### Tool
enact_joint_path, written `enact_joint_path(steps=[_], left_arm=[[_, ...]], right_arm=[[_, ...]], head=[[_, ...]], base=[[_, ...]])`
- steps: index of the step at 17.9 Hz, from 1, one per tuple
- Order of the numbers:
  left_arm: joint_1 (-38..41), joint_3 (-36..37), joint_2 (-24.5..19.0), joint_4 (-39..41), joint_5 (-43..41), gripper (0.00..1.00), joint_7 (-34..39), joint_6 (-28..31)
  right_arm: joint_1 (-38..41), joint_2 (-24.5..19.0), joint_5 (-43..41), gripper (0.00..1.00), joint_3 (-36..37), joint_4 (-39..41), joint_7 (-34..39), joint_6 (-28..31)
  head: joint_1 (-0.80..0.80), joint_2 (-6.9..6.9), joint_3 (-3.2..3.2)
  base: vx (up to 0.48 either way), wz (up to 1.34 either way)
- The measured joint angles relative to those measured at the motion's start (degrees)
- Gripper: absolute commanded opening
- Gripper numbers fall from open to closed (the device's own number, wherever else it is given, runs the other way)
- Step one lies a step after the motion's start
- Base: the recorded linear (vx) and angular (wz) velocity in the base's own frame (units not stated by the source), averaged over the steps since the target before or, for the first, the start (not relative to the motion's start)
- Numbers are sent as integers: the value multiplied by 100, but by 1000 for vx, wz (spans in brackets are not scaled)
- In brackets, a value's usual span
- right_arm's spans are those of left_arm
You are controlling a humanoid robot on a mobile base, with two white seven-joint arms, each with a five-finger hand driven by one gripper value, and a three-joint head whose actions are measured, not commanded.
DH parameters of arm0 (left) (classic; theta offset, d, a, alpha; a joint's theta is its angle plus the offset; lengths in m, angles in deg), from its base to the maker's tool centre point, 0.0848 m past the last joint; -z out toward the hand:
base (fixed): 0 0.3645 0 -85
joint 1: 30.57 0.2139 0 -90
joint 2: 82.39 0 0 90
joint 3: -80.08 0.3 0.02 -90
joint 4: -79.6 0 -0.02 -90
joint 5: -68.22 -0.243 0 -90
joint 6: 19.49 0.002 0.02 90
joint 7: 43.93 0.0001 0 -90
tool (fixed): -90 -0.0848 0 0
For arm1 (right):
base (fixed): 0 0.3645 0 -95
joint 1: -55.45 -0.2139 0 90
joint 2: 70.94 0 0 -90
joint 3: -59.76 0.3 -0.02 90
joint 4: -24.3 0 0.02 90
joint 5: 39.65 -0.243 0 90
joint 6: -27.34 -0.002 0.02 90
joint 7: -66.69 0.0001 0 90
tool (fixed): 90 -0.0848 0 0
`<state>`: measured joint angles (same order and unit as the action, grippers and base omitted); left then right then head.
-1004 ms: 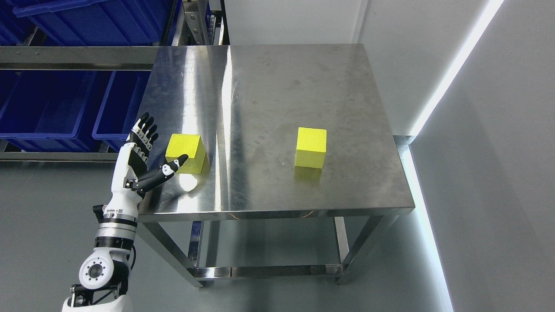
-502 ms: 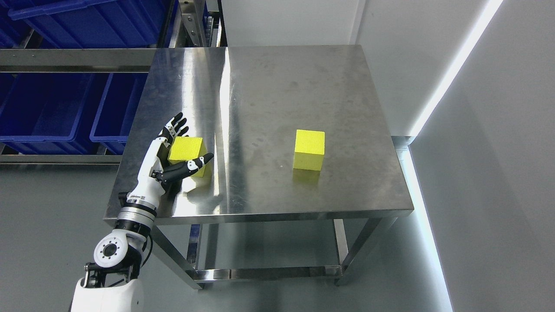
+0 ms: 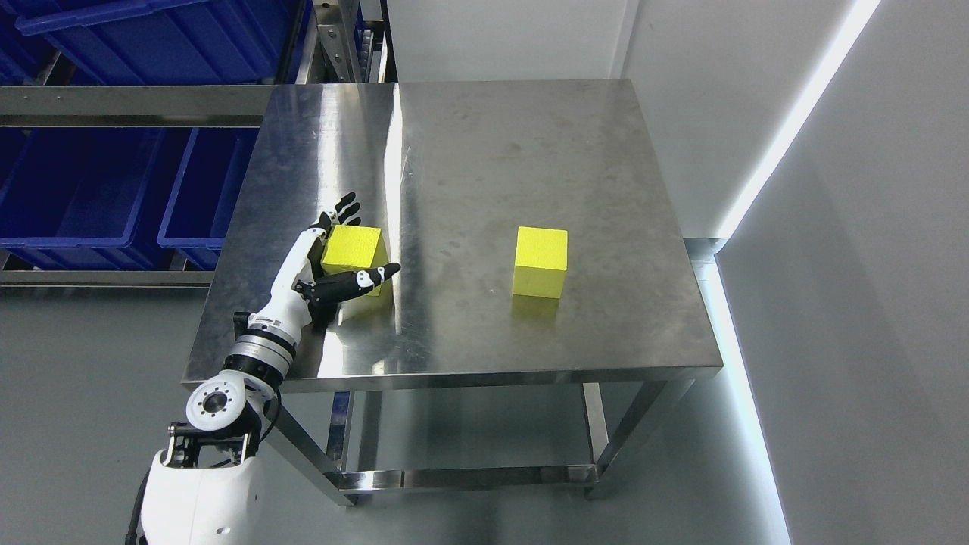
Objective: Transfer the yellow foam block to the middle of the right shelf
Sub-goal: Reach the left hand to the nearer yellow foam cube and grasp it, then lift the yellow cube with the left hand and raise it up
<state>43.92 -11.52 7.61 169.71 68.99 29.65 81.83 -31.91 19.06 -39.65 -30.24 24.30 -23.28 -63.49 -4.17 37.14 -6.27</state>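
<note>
So, here's what you've got, left to right:

- Blue bins sit on the rack at far left, behind the table.
- Your left hand is over the table's left part, fingers spread wide around the near block: thumb across its front, the rest along its left side. Not clamped as far as you can tell.
- That block rests on the steel.
- The other block stands well apart, right of centre.
</note>
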Motion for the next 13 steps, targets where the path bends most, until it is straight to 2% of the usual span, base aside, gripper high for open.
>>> enact_joint_path(steps=[3,4,6,7,10,13], left_arm=[[-14,-11,0,-95,-30,56,-53,-5],[-13,-35,0,-123,-36,41,-70,-15],[15,-115,1,-179,-51,5,-104,-212],[52,-167,1,-203,-58,0,-114,-392],[185,-320,1,-280,-69,0,-130,-1036],[273,-459,1,-330,-66,1,-106,-1373]], right_arm=[[0,0,0,100,0,0,0,0],[0,0,0,100,0,0,0,0],[0,0,0,100,0,0,0,0],[0,0,0,100,0,0,0,0],[0,0,0,100,0,0,0,0],[0,0,0,100,0,0,0,0]], head=[[0,0,0],[0,0,0],[0,0,0],[0,0,0],[0,0,0],[0,0,0]], base=[[-2,28],[0,0],[0,0],[-7,-65],[-5,-50],[-2,33]])
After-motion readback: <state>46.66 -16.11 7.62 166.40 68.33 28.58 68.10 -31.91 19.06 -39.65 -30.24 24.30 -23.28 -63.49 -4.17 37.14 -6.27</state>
